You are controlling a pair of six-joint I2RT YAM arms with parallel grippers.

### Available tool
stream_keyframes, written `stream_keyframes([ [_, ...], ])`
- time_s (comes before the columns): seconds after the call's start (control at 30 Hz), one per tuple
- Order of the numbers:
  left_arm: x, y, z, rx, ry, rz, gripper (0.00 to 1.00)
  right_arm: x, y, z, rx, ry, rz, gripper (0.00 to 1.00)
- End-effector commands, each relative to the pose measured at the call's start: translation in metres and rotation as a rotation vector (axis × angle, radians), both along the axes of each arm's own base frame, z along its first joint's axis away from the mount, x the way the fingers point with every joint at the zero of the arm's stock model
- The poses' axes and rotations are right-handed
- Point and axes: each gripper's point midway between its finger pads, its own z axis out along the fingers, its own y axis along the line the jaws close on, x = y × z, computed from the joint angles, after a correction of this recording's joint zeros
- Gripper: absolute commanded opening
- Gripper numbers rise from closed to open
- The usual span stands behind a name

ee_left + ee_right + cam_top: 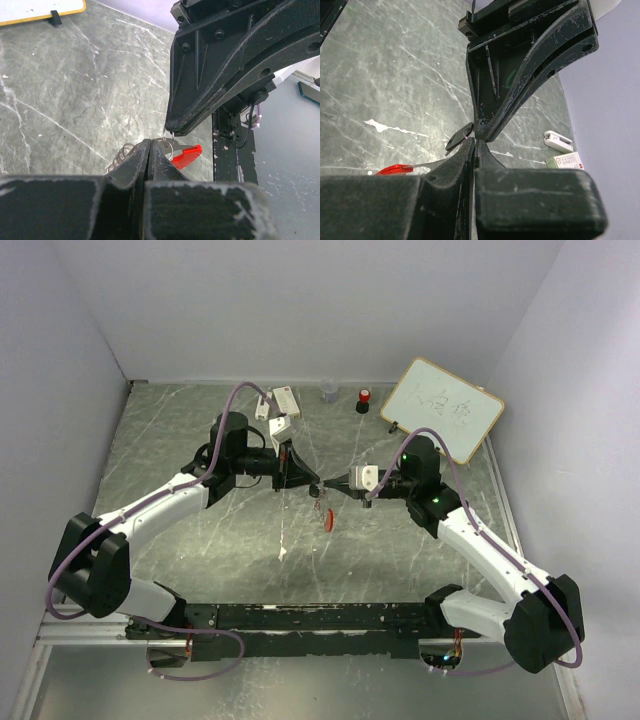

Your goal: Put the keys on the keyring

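Observation:
My two grippers meet tip to tip above the middle of the table. The left gripper (312, 483) is shut on the keyring, whose thin silver ring (170, 143) and coiled chain (121, 155) show on either side of its tips (149, 144). The keyring's red plastic piece (328, 519) hangs below them, and shows in the left wrist view (188, 155) and the right wrist view (395, 169). The right gripper (331, 486) is shut (475, 143), with the black key head (458, 138) sticking out beside its tips. The red-headed key is visible.
A whiteboard (442, 410) leans at the back right. A red-topped black cylinder (364, 400), a small clear cup (327, 391) and white boxes (280, 398) stand along the back edge. A white scrap (283, 553) lies nearer the arm bases.

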Motion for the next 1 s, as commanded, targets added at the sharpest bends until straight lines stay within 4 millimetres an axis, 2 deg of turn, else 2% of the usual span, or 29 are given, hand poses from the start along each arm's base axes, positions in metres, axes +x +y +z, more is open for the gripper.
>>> stream_keyframes([
  [0.0, 0.0027, -0.0053, 0.0129, -0.029, -0.036, -0.012, 0.07, -0.0019, -0.0006, 0.0092, 0.028, -0.039, 0.009, 0.00],
  [0.97, 0.0044, -0.0067, 0.0071, -0.005, -0.042, 0.011, 0.07, -0.0022, -0.0007, 0.0151, 0.046, -0.053, 0.003, 0.00],
])
